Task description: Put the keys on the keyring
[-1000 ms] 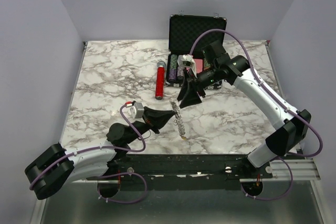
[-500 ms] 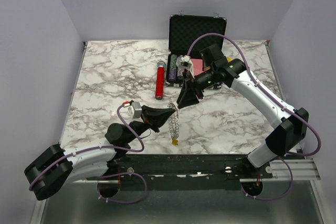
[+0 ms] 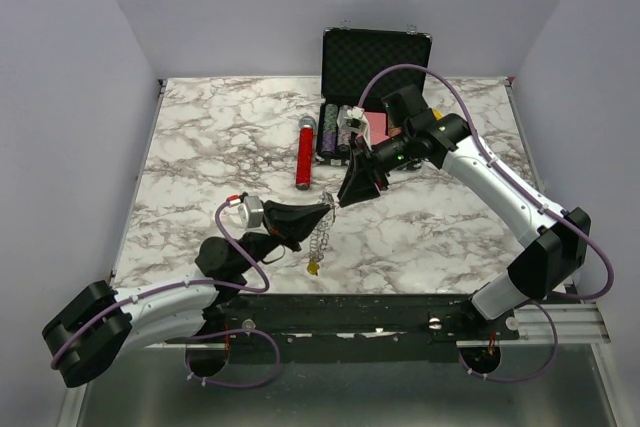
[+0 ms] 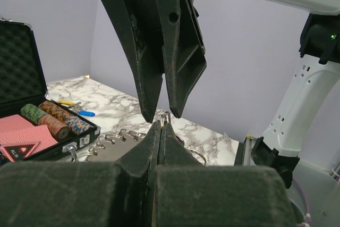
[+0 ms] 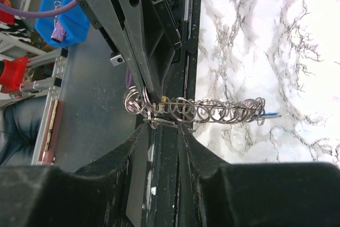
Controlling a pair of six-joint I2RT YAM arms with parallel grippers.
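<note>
My left gripper (image 3: 327, 209) is clamped shut on the top loop of the keyring (image 3: 319, 239). The rest dangles below its tips, with a yellow tag (image 3: 313, 268) at the lowest end. My right gripper (image 3: 343, 197) sits tip to tip just above, jaws narrow but apart, straddling that loop. I can't tell whether they touch it.

Seen from above, the keyring (image 3: 320, 235) is too small a tangle to tell its pieces apart. In the left wrist view the left gripper's (image 4: 161, 125) blurred fingers (image 4: 212, 195) hide most of it.
</note>
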